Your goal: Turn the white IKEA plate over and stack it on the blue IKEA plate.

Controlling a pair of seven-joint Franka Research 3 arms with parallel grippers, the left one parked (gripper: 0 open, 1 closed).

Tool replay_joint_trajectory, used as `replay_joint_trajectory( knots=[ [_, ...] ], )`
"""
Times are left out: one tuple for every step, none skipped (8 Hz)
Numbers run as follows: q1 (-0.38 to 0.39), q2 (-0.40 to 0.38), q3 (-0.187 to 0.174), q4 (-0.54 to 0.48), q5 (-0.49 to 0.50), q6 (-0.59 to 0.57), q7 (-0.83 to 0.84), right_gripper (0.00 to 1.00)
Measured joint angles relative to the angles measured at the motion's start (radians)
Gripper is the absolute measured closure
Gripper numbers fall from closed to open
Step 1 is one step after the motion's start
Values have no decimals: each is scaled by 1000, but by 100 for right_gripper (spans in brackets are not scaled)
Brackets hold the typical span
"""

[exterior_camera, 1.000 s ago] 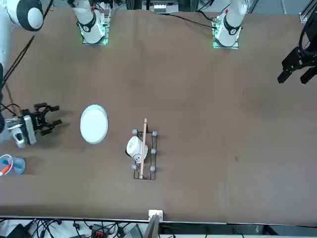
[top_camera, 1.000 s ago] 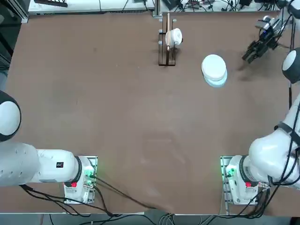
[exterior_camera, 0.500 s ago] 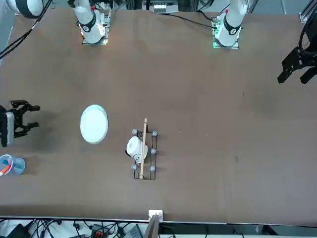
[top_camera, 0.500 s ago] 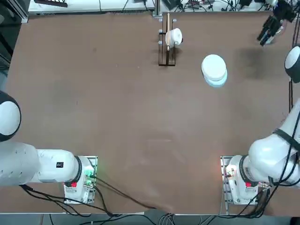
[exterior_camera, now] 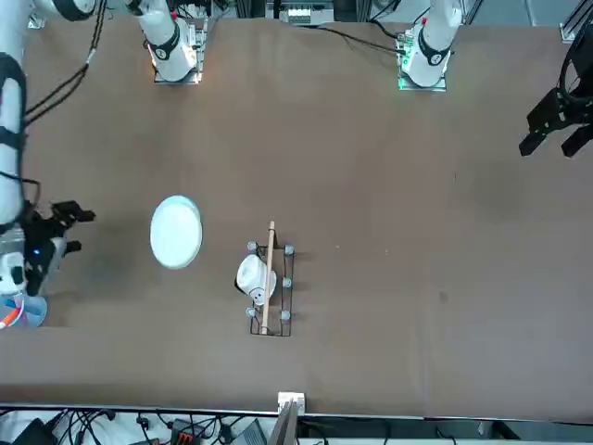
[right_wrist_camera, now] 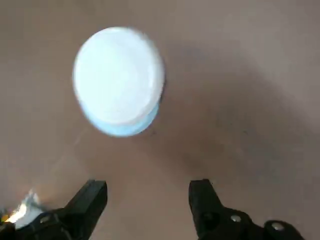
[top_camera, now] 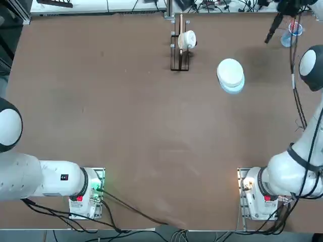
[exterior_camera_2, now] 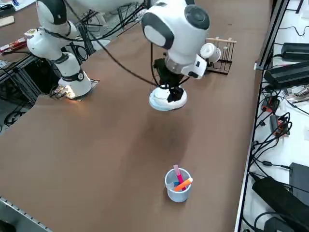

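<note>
In the right wrist view, the two fingers of the right end effector (right_wrist_camera: 149,184) stand wide apart over the brown table (right_wrist_camera: 280,165). The smooth white plate (right_wrist_camera: 117,75) lies on the pale blue plate (right_wrist_camera: 121,131), slightly off centre, so that a crescent of blue shows along one side.

In the top view, the same pair rests on the right half of the table, the blue showing along the edge toward the robot. To their left stands a dark wire rack with a white cup beside its wooden bar (top_camera: 180,31). The end effector is up in the far right corner, near a light blue cup (top_camera: 291,35) partly hidden by cables.

In the front view, the white plate covers the blue one from sight. The end effector hangs at the picture's left, well apart from the plates, in front of part of the light blue cup.

In the right side view, the end effector overlaps the stacked plates from this angle; the light blue cup holds pink and orange markers (exterior_camera_2: 182,184).
</note>
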Motion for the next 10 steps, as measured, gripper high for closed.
replay_joint_trajectory(
  knots=[
    [32, -89, 1, -168, -22, 137, 132, 0],
    [62, -176, 2, -333, -32, 258, 262, 0],
    [86, -249, 3, -484, -37, 362, 367, 0],
    [97, -290, 3, -594, -39, 450, 453, 0],
    [105, -302, 3, -664, -39, 534, 539, 0],
    [117, -302, 3, -715, -39, 617, 613, 0],
    [129, -297, 4, -757, -39, 699, 668, 0],
    [138, -282, 4, -784, -39, 768, 715, 0],
    [145, -259, 4, -795, -39, 818, 746, 0],
    [150, -236, 4, -796, -39, 846, 759, 0]
  ],
)
